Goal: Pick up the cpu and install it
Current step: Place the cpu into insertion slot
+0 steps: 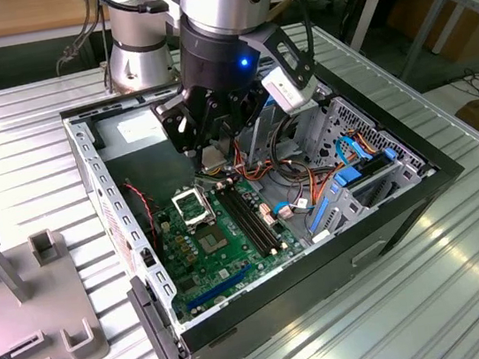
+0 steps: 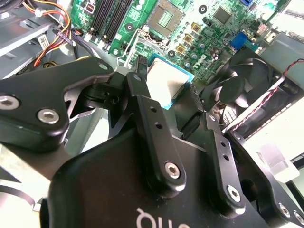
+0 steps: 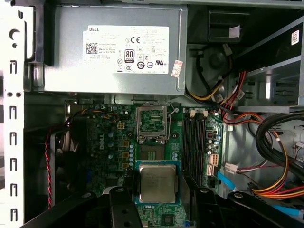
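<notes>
We are seeing the arm (image 1: 224, 3) reaching straight down into the open computer case (image 1: 418, 177), which is lying on its side on the ribbed metal worktop (image 1: 469, 290). The wrist is pointing nearly vertically at the motherboard (image 1: 232, 252), with the arm's base standing at the far side of the case in the exterior view.

The tool (image 1: 212, 143) is closing narrowly on the cpu (image 1: 212, 158), pinching it by two opposite edges between its black fingers (image 2: 142, 102). In both wrist views the chip is lying flat between those fingers with its pale silvery face turned up toward the cameras (image 3: 156, 184).

We are finding the cpu hanging in the air above the green board, not yet seated. The silver-framed socket (image 3: 152, 124) is sitting open and apart from the chip, and a dark square chip (image 3: 151, 153) is showing on the board just below the cpu in the first wrist view. The memory slots (image 3: 195, 142) are running just beside the socket, and the grey power supply (image 3: 71, 61) is filling the far end of the case.

On the exterior view's left, a grey fixture (image 1: 2, 266) is resting on the worktop, well apart from the case.
</notes>
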Robot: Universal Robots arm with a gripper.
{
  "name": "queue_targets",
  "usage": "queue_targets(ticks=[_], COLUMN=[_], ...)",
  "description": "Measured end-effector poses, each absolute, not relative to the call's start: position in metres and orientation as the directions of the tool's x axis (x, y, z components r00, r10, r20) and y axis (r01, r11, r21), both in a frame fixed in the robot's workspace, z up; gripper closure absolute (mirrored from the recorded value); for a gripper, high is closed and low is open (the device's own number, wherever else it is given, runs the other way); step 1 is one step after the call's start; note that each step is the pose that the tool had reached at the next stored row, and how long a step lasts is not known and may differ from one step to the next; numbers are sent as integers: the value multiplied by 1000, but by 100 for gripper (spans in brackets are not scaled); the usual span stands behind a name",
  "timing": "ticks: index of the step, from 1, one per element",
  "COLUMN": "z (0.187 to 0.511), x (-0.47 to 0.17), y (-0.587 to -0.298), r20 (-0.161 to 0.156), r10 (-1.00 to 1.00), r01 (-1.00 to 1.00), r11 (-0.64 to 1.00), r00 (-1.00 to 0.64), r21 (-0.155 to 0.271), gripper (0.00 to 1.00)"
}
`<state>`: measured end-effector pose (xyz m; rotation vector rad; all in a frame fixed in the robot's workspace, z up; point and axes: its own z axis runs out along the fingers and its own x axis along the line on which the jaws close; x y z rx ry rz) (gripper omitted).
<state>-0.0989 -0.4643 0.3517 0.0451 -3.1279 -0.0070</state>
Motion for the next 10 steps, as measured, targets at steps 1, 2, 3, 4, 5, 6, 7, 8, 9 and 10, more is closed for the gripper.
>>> queue_targets(ticks=[1, 2, 3, 4, 5, 6, 7, 8, 9, 10], z=[350, 348, 345, 344, 341, 340, 337, 336, 333, 331], x=[-99, -99, -99, -99, -99, -99, -99, -99, -99, -99], y=[-464, -464, -464, -464, -464, -464, -464, -464, -464, -464], r20=[13, 13, 13, 13, 13, 13, 13, 13, 13, 13], r10=[-29, -29, -29, -29, -29, -29, -29, -29, -29, -29], r01=[-29, -29, -29, -29, -29, -29, -29, -29, -29, -29], r11=[1000, 1000, 1000, 1000, 1000, 1000, 1000, 1000, 1000, 1000], r00=[-999, -999, -999, -999, -999, -999, -999, -999, -999, -999], r21=[5, 5, 5, 5, 5, 5, 5, 5, 5, 5], gripper=[52, 52, 52, 52, 52, 52, 52, 52, 52, 52])
